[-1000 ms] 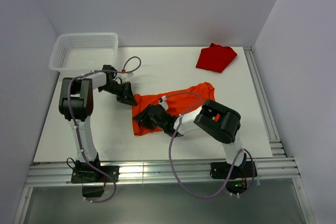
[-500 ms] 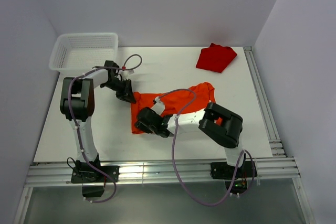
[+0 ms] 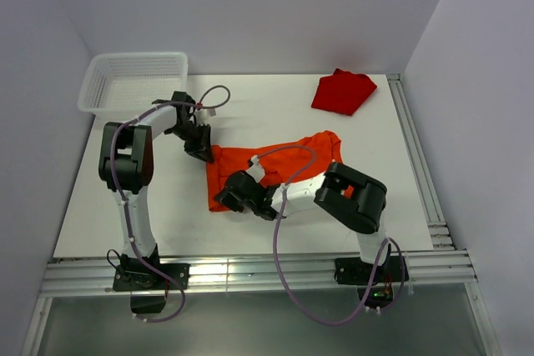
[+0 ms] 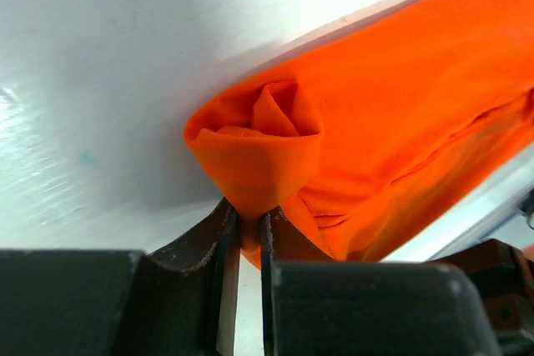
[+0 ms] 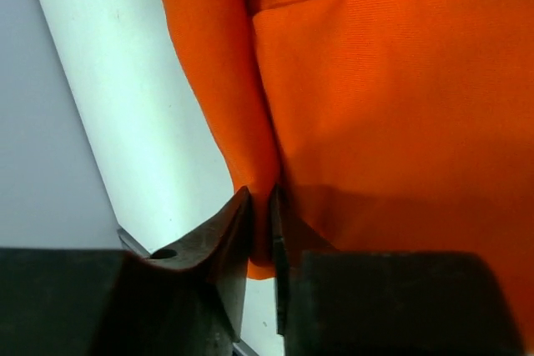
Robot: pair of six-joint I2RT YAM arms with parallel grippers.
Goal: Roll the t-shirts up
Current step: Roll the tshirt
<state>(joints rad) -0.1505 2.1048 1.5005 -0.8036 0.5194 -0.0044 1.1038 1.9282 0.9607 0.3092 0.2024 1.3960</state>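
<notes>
Orange t-shirt (image 3: 234, 172) | left pincer (image 4: 249, 221) clamps corner | right pincer (image 5: 260, 199) clamps edge

right fingers (image 5: 234, 238) closed onto orange t-shirt (image 3: 315, 148) near edge, left fingers (image 4: 219, 263) drawn slightly back with corner
</notes>
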